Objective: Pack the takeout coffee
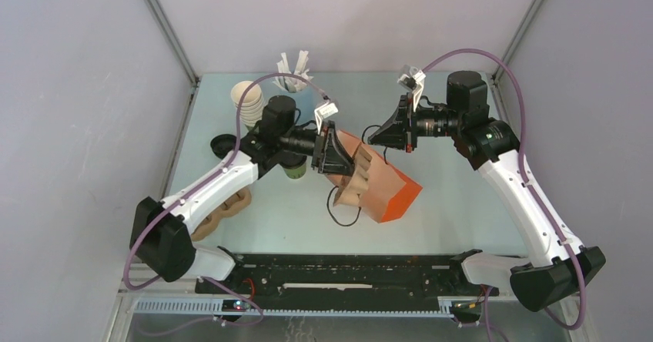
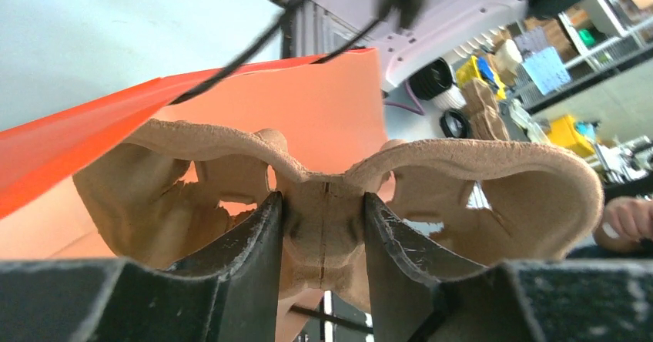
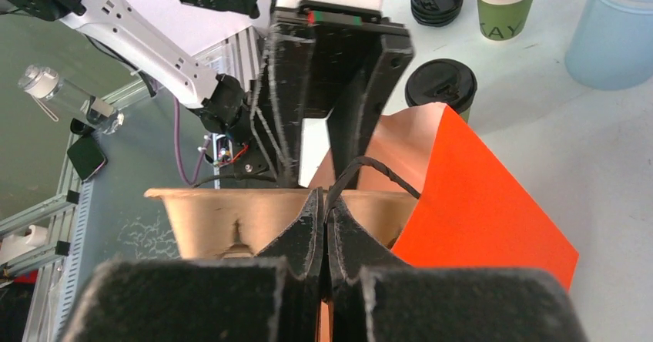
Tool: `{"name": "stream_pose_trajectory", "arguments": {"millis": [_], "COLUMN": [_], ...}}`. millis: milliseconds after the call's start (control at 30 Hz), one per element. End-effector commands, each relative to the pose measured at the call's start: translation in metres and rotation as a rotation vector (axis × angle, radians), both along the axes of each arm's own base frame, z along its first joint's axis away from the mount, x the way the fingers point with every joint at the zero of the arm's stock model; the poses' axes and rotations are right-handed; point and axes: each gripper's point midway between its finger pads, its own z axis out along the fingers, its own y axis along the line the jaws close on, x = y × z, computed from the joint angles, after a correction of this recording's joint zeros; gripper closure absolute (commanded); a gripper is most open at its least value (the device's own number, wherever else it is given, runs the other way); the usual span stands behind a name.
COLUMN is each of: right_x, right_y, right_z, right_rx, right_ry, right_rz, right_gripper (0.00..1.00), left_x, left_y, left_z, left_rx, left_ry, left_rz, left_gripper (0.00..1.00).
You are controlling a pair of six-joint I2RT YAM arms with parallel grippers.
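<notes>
While the mouth of the orange paper bag (image 1: 394, 193) is held by the right gripper (image 3: 325, 207), whose fingers are pressed together on the bag's black cord handle (image 3: 385, 174), the brown moulded-pulp cup carrier (image 2: 462, 172) is presented at that mouth by the left gripper (image 2: 322, 207), whose fingers are clamped on the carrier's central rib. The step in hand is judged to be the loading of the carrier into the bag, at the centre of the top view. The small green paper cup with the round black plastic lid (image 3: 440, 86) is seen standing on the table (image 3: 601, 165) in the upper right of the right wrist view, just beside the bag's edge, outside both bag and carrier, and gripped by neither arm. For the next move, the carrier is probably to be pushed deeper and level, with the rim drawn taut so that the pulp edges are not caught; the cup would then have to be fetched
</notes>
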Motion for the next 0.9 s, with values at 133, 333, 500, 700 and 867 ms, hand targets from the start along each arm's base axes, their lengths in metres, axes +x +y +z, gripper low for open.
{"name": "stream_pose_trajectory", "arguments": {"millis": [133,333,500,700,867], "right_x": [-0.004,-0.004,-0.003,-0.001,-0.003], "right_y": [0.001,0.001,0.004,0.009,0.014], "right_z": [0.01,0.01,0.008,0.012,0.01], "right_rx": [0.023,0.014,0.01,0.018,0.016], "right_ry": [-0.023,-0.026,-0.018,0.032,0.09], "right_rz": [0.012,-0.006,-0.013,-0.077,-0.135], "right_gripper": [1.0,1.0,1.0,1.0,1.0], "left_x": [0.053,0.086,0.091,0.108,0.117], "left_y": [0.006,0.023,0.028,0.041,0.044], "left_z": [-0.016,-0.032,-0.034,-0.03,-0.038], "left_rx": [0.173,0.296,0.36,0.439,0.495], "left_ry": [-0.119,-0.15,-0.222,-0.301,-0.327], "left_rz": [0.262,0.501,0.595,0.821,0.956], "left_gripper": [0.75,0.76,0.77,0.76,0.76]}}
